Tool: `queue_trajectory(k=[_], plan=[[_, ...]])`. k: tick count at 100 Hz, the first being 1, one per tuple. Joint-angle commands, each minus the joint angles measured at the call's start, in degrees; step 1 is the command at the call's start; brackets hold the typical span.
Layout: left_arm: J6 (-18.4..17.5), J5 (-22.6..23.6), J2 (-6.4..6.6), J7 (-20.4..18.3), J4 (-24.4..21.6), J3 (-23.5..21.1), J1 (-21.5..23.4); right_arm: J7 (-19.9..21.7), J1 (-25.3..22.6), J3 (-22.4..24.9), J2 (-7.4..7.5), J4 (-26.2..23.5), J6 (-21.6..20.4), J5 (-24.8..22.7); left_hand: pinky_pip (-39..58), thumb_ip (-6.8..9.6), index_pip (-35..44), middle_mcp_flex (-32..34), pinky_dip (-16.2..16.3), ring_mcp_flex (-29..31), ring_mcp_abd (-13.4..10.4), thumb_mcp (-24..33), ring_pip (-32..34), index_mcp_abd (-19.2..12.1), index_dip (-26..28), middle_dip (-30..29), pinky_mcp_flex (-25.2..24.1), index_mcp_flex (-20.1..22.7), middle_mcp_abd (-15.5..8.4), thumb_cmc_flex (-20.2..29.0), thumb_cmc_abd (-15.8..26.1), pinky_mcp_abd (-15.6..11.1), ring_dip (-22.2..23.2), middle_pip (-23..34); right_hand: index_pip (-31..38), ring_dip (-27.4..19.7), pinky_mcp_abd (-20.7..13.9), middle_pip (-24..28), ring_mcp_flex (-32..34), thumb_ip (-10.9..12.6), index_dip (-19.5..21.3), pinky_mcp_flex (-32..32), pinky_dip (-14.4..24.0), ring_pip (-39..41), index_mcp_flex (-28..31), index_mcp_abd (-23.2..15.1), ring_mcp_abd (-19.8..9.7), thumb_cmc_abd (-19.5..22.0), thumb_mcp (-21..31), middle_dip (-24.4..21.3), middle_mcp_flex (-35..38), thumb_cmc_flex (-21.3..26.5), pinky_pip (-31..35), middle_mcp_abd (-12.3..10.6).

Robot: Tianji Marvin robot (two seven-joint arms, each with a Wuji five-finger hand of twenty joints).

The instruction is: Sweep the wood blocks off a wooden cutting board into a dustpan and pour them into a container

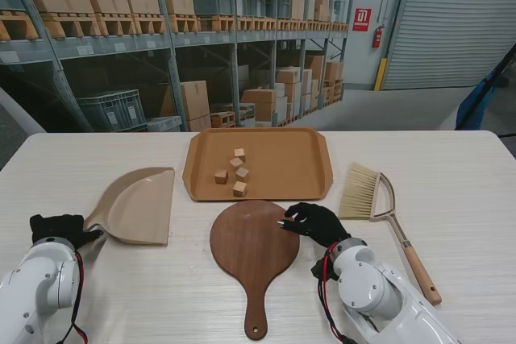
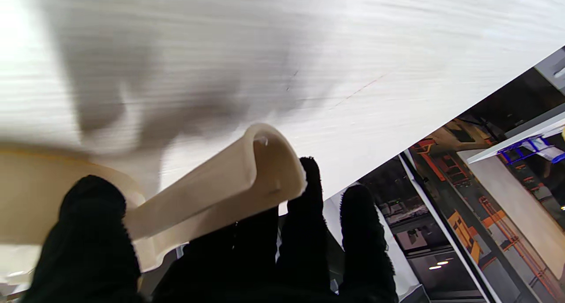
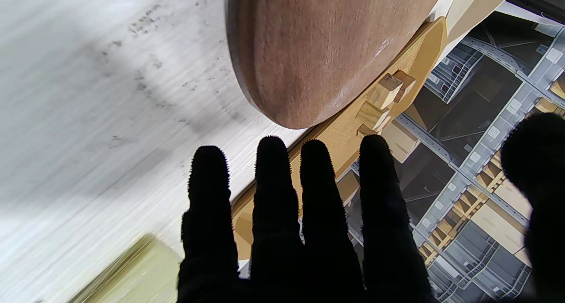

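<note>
One tray at the far centre holding five wood blocks; one round cutting board just nearer, bare; one dustpan to the left; one brush to the right. Left hand is opening at the dustpan's handle. Right hand is empty with fingers straight and apart, at the board's right edge, the blocks beyond it.

Even bright light; wrist views mostly sharp (soft shadows).
</note>
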Motion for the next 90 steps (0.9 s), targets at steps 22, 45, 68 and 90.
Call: queue_trajectory(k=[22,45,68,90], plan=[[-4.65,0.88,-0.07,-2.59,-7.00,-4.89,3.84,0.71,-0.41,0.11,-0.05,-0.42,-0.20,-0.51,-2.92,-1.50,-3.38,-4.58,-2.94,-4.59,3.30,0.97,-2.50,2.26,-0.33,0.89,-2.66,-3.06,1.49,-1.81,-0.75,-0.80,-0.36,-2.74,0.97,0.90,2.06,1.05,0.65,0.90,0.51,-0.39,1.35,1.56,1.14,-1.41,-0.28,0.86,-1.82,0.69,0.95,0.85,-0.06,-0.77],[-8.02,-4.76,-0.74,1.91,-11.61,-5.97,4.09,0.69,0.62,0.58,0.02,-1.40,0.19,-1.52,-3.14,-1.50,-5.11,-4.50,-3.38,-4.54,3.72,1.06,-3.70,2.23,-0.74,0.43,-2.70,-1.93,2.47,-1.87,-0.63,-0.55,-0.33,-4.45,0.77,0.86,2.21,0.83,0.58,0.87,0.42,-0.47,1.33,1.41,0.99,-1.36,-0.16,0.58,-1.69,0.62,0.88,0.27,-0.17,-0.63],[-12.09,-20.18,-2.04,8.70,-11.81,-0.26,-2.60,1.54,3.63,0.11,0.12,-2.14,1.25,-2.65,-2.31,-1.51,-5.76,-3.03,-3.10,-2.74,4.50,1.03,-4.21,1.89,-0.46,-1.15,-1.18,-0.19,2.08,-1.59,-0.87,-0.04,-0.41,-7.28,0.30,0.76,2.23,0.22,0.28,0.79,0.29,-0.70,1.29,1.04,0.32,-1.36,-0.28,-0.08,-1.12,0.43,0.23,-1.27,-0.41,-0.66],[-14.95,-33.42,-3.06,9.03,-9.12,8.60,-10.75,1.13,6.40,-1.18,-0.42,-2.19,2.76,-1.89,-2.79,-1.56,-12.14,-3.29,-3.20,-1.83,5.78,0.99,-7.33,0.13,-3.91,-7.69,-0.21,0.50,3.68,-2.83,-0.52,1.10,-2.54,-15.15,-0.12,0.67,2.26,-0.45,0.06,0.63,0.20,-0.89,1.25,0.65,-0.30,-1.41,-0.28,-0.39,-0.18,0.13,-0.53,-2.74,-0.81,-0.56]])
